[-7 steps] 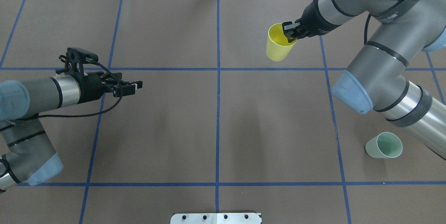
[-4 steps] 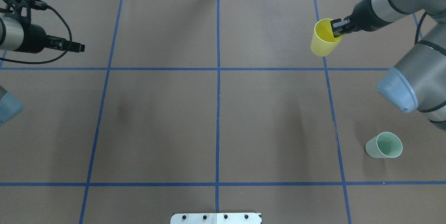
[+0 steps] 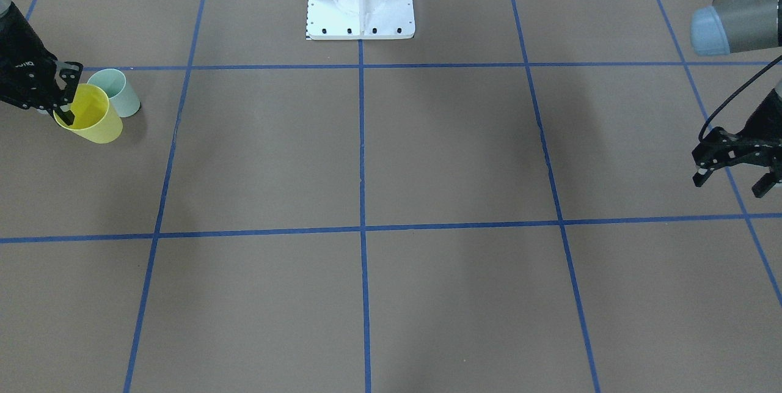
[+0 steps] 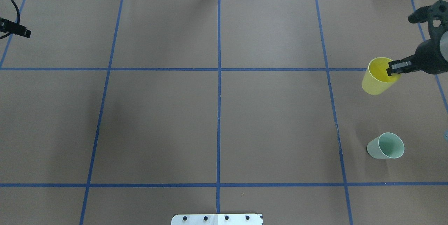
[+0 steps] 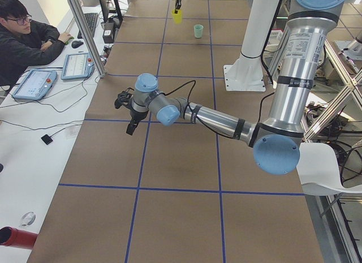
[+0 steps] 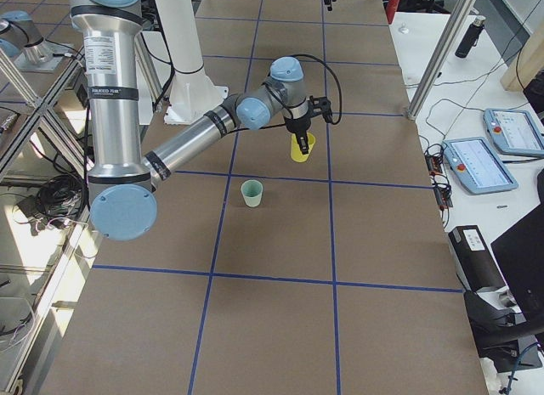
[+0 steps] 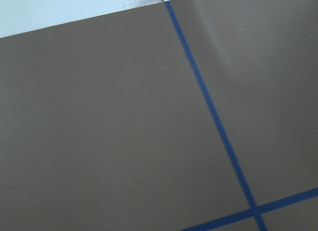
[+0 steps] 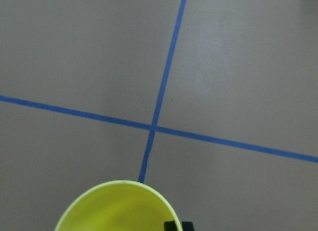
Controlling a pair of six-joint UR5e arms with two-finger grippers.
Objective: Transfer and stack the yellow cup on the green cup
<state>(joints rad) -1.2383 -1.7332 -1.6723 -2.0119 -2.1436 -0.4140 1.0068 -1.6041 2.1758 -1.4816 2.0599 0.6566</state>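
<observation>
Overhead and from both ends, the table (image 4: pixel 157 113) shows a brown cover ruled into squares by blue tape lines (image 4: pixel 218 113).

The right gripper (image 4: pixel 393 71) is clenched on the rim of the yellow cup (image 4: pixel 375 82), 1 finger inside the mouth and 1 outside the wall. The cup hangs mouth-up and appears to be held above the cover, near the table's end on the robot's right. In the right wrist view, its rim fills the lower edge of the picture, with a crossing of 2 tape lines above it.

The green cup (image 4: pixel 385 146) stands upright on the cover in the same end column of squares, nearer the robot than the yellow cup. In the overhead view, a stretch of bare cover separates the 2 cups. In the front-facing view they overlap, but the side views show them apart.

The left gripper (image 3: pixel 731 182) hovers near the opposite end of the table. Its jaws are released, the 2 fingers spread with nothing between them. Its wrist camera looks down on brown cover, tape and the pale far edge of the table.

The 2 grippers are well apart, with the whole middle of the grid between them. The robot's white base plate (image 3: pixel 360 8) sits at the near-centre edge. A seated person (image 5: pixel 25 42) is at a side desk beyond the far edge.
</observation>
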